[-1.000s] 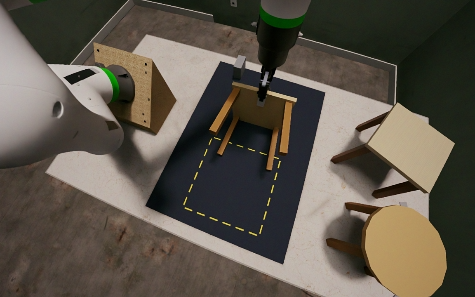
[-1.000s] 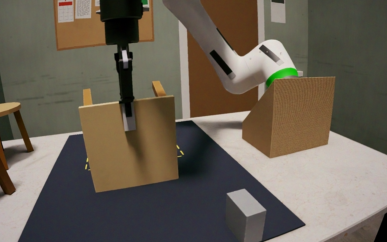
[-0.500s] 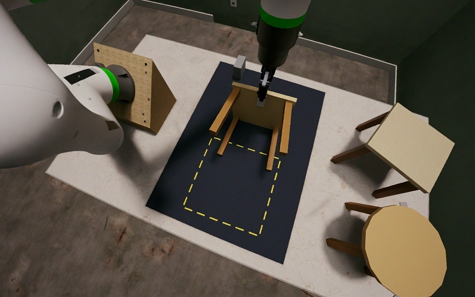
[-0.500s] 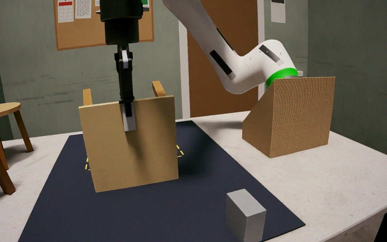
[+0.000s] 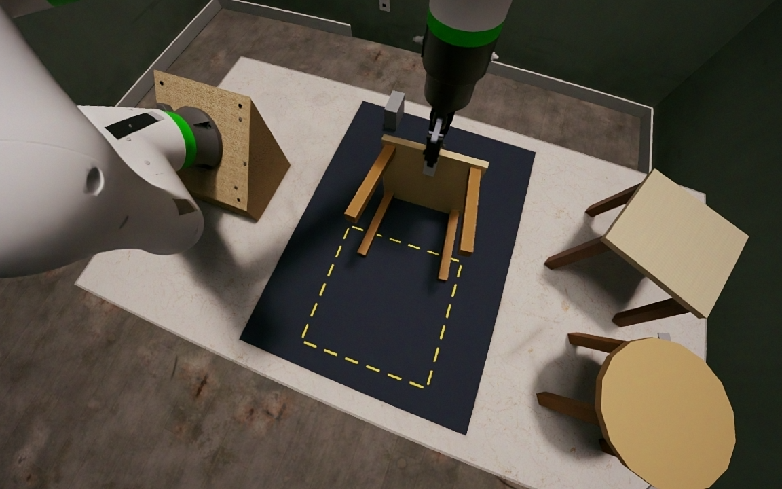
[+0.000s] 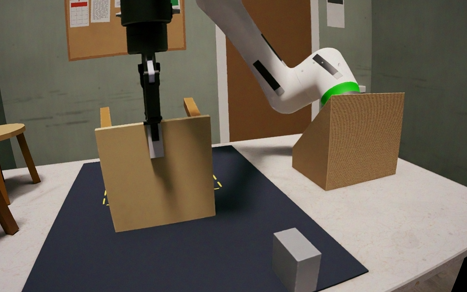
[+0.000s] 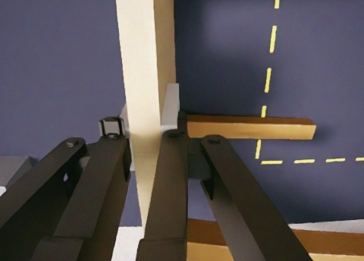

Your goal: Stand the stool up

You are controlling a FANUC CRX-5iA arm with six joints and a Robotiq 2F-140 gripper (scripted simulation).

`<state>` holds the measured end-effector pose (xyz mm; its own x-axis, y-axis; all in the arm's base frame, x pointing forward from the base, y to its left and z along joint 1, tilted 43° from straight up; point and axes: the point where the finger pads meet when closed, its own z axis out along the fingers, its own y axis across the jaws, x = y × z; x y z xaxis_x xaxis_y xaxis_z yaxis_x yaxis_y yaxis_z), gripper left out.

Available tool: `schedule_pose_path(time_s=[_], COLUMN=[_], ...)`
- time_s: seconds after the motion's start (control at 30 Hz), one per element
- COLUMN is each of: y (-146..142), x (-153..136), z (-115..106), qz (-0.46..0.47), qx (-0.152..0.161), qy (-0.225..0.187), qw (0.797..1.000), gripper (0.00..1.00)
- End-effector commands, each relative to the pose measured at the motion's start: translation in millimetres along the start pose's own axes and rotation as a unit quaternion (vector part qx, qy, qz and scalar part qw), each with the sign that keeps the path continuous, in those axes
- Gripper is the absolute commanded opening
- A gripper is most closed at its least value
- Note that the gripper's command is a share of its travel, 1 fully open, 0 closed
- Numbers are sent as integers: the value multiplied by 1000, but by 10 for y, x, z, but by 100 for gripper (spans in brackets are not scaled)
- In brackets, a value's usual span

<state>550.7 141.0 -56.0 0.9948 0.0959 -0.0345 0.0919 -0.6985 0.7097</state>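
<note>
The knocked-over stool (image 5: 416, 185) lies on its side on the dark mat, its square seat upright and its four legs pointing toward the dashed rectangle (image 5: 381, 303). Two leg ends reach over the rectangle's far edge. My gripper (image 5: 430, 159) comes straight down and is shut on the top edge of the seat, one finger on each face. In the exterior view the seat (image 6: 155, 174) faces the camera with a finger pad (image 6: 155, 145) on it. In the wrist view the fingers pinch the pale seat edge (image 7: 139, 44).
A small grey block (image 5: 393, 110) stands on the mat just behind the stool, also shown in the exterior view (image 6: 296, 259). The arm's wedge base (image 5: 229, 151) is at the left. A square stool (image 5: 667, 240) and a round stool (image 5: 655, 410) stand at the right.
</note>
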Motion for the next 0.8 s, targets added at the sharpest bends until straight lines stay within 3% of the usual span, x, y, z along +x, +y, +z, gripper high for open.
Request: schedule_pose_path(time_s=[0.0,0.33,0.77], y=[0,7,32], x=[5,4,5], z=[-11,-15,-39], qz=[0,0,0], qx=[2,15,56], qy=[1,0,1], qw=[1000,1000,998], gripper=[10,10,10])
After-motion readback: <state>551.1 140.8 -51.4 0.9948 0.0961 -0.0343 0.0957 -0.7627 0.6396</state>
